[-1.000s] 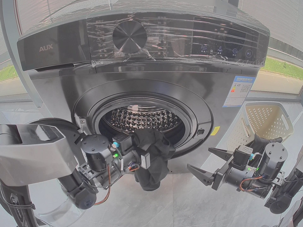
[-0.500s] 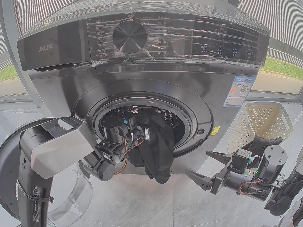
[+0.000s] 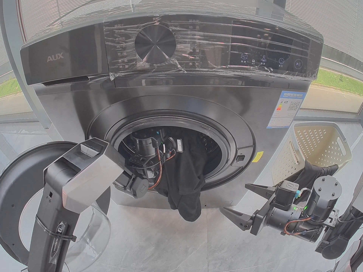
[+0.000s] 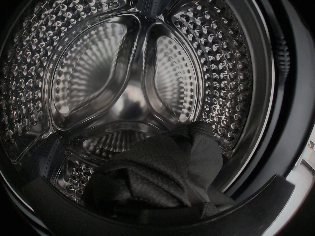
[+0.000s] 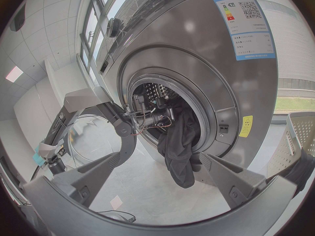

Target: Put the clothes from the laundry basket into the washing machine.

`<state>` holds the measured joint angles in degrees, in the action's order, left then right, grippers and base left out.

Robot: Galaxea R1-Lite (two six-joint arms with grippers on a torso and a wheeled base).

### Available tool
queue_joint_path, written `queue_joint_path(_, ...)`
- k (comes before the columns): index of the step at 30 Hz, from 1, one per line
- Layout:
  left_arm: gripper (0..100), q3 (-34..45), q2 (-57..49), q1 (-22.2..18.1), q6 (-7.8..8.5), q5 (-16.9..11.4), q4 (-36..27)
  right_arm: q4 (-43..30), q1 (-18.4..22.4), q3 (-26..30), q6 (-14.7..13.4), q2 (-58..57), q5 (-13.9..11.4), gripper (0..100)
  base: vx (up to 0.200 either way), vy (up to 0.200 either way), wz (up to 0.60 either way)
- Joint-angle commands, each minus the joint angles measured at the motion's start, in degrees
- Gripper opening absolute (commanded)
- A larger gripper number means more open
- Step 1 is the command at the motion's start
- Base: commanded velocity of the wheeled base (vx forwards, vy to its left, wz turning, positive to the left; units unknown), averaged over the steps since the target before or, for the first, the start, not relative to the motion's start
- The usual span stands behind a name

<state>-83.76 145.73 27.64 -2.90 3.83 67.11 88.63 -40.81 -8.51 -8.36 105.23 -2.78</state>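
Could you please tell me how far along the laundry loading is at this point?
Done: the washer door is open. In hand: the left arm is in the drum with a black garment, part of it hanging outside over the rim. Left: tucking that in, then the dark garment on the basket; the right gripper hovers open nearby.

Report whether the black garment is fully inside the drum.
Partly in. The black garment drapes over the washing machine's opening rim: upper part inside the drum, lower end hanging outside above the floor.
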Motion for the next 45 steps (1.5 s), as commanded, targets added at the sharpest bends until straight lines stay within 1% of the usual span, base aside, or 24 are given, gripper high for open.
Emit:
queue_joint_path(1, 0, -12.74, 7.29, -1.44, -0.09, 2.24, -6.46, 0.06, -0.06, -0.10, -0.07, 0.42, -0.03, 100, 0.000, 0.000, 0.00)
queue_joint_path(3, 0, -15.47, 7.99, -1.53, -0.09, 3.03, -7.96, 0.06, 0.03, -0.10, -0.07, 0.50, -0.12, 100, 0.000, 0.000, 0.00)
queue_joint_path(5, 0, -20.13, 9.14, -1.53, -0.44, 4.52, -10.60, 0.06, 0.03, -0.10, -0.07, 0.42, -0.12, 100, 0.000, 0.000, 0.00)
queue_joint_path(7, 0, -21.97, 9.49, -1.53, -0.53, 4.87, -11.74, 0.06, 0.12, -0.10, -0.07, 0.42, -0.12, 100, 0.000, 0.000, 0.00)
queue_joint_path(10, 0, -22.94, 9.49, -1.53, -0.70, 4.87, -12.70, 0.06, 0.12, -0.10, -0.07, 0.50, -0.12, 100, 0.000, 0.000, 0.00)
queue_joint_path(14, 0, -22.23, 9.22, -1.53, -0.70, 4.87, -12.53, 0.06, 0.12, -0.10, -0.07, 0.50, -0.12, 100, 0.000, 0.000, 0.00)
queue_joint_path(15, 100, -21.88, 9.14, -1.53, -0.79, 4.87, -12.53, 0.06, 0.12, -0.10, -0.07, 0.50, -0.12, 100, 0.000, 0.000, 0.00)
queue_joint_path(17, 100, -21.80, 9.14, -1.53, -0.79, 4.87, -12.35, 0.06, 0.12, -0.19, -0.07, 0.42, -0.12, 100, 0.000, 0.000, 0.00)
queue_joint_path(20, 100, -20.74, 8.26, -1.27, -1.67, 4.96, -12.53, 0.06, 0.12, -0.19, -0.07, 0.42, -0.12, 100, 0.000, 0.000, 0.00)
queue_joint_path(21, 100, -18.19, 6.59, -0.92, -2.02, 4.96, -13.23, 0.06, 0.21, -0.10, -0.07, 0.42, -0.12, 100, 0.000, 0.000, 0.00)
queue_joint_path(22, 100, -13.27, 3.51, -0.74, -2.02, 4.87, -14.46, 0.06, 0.21, -0.10, -0.07, 0.42, -0.12, 100, 0.000, 0.000, 0.00)
queue_joint_path(24, 100, -6.41, -2.29, -0.39, -2.28, 3.91, -18.95, 0.06, 0.21, -0.10, -0.07, 0.42, -0.12, 100, 0.000, 0.000, 0.00)
queue_joint_path(25, 100, -4.13, -4.13, 0.23, -2.28, 3.64, -21.32, 0.06, 0.21, -0.19, -0.07, 0.42, -0.12, 100, 0.000, 0.000, 0.00)
queue_joint_path(26, 100, -3.25, -4.75, 0.84, -2.37, 3.38, -22.37, 0.06, 0.21, -0.28, -0.07, 0.42, -0.12, 100, 0.000, 0.000, 0.00)
queue_joint_path(28, 100, -1.76, -5.63, 1.28, -2.37, 3.38, -22.99, 0.06, 0.12, -0.19, -0.07, 0.42, -0.12, 100, 0.000, 0.000, 0.00)
queue_joint_path(37, 100, 5.89, -9.23, 2.07, -1.41, 3.29, -26.86, 0.06, 0.12, -0.19, -0.07, 0.42, -0.12, 100, 0.000, 0.000, 0.00)
queue_joint_path(41, 100, 7.47, -9.32, 2.16, -1.23, 3.20, -28.70, 0.06, 0.03, -0.28, -0.16, 0.50, -0.12, 100, 0.000, 0.000, 0.00)
queue_joint_path(45, 100, 9.23, -9.06, 2.07, -0.61, 3.20, -29.49, 0.06, 0.03, -0.19, -0.16, 0.59, -0.12, 100, 0.000, 0.000, 0.00)
